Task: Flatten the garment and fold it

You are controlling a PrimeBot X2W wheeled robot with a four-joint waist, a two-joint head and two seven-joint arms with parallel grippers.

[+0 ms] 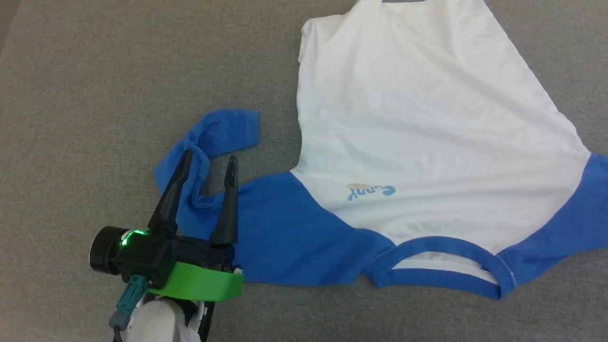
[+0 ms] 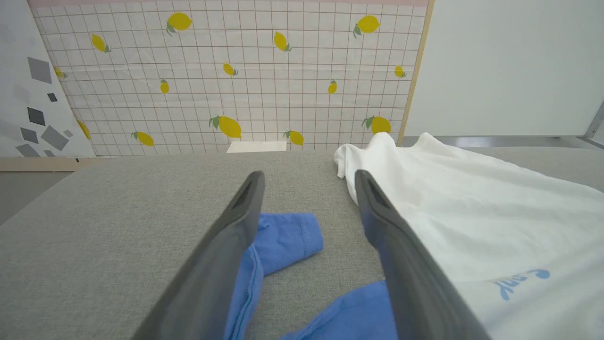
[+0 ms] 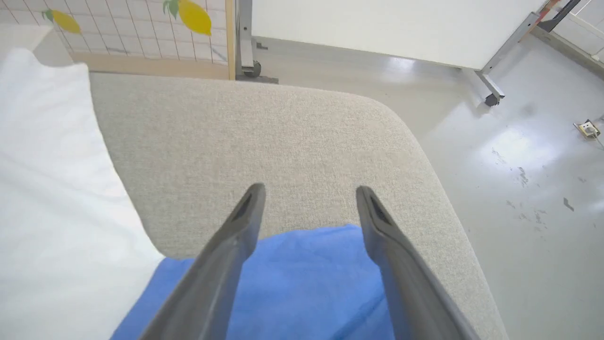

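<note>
The garment [image 1: 427,118] is white with bright blue sleeves, blue neck trim and a small blue print. The worktop [image 1: 95,95] is flecked grey. The left gripper [image 1: 210,156] has black fingers [image 1: 172,190] and a green band. The backdrop [image 2: 226,71] is a white grid with yellow lemons.

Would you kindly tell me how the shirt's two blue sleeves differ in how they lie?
The left sleeve is doubled back in a hook; the right sleeve lies spread straight. The left sleeve is ridged with folds; the right sleeve looks smooth. Both are blue and rest on the grey surface.
</note>
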